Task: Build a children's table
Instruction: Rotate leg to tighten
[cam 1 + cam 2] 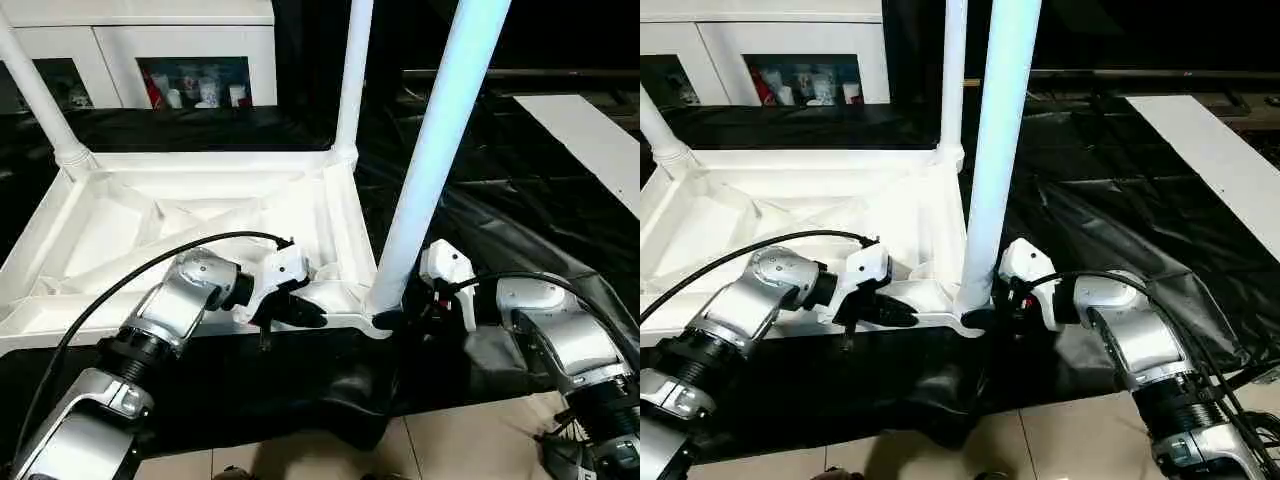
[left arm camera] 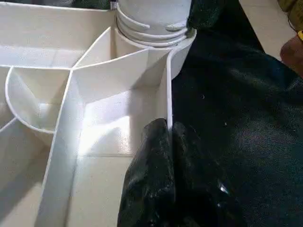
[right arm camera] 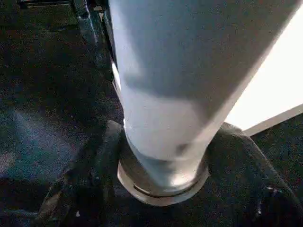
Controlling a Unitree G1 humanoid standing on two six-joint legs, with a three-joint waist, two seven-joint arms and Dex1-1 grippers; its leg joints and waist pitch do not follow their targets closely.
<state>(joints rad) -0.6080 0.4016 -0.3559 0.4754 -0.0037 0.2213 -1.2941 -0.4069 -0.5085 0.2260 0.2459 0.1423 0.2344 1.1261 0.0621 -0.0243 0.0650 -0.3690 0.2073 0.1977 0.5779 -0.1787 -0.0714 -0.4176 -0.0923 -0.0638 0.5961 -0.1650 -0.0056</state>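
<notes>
The children's table tabletop (image 1: 200, 215) lies upside down on the black-sheeted work table, ribs up. Three white legs stand in its corner sockets: far left (image 1: 35, 90), far right (image 1: 352, 70) and near right (image 1: 430, 170). My left gripper (image 1: 305, 315) is shut on the tabletop's thin near rim wall (image 2: 168, 94), just left of the near right socket. My right gripper (image 1: 395, 318) reaches in from the right. Its black fingers (image 3: 94, 165) sit on both sides of the near right leg's base (image 3: 161, 132), pressed against it just above the socket collar.
A white cabinet (image 1: 190, 50) with glass doors stands behind the work table. A long white board (image 1: 590, 140) lies at the far right on the black sheet. The sheet hangs over the table's near edge above the tiled floor (image 1: 470, 440).
</notes>
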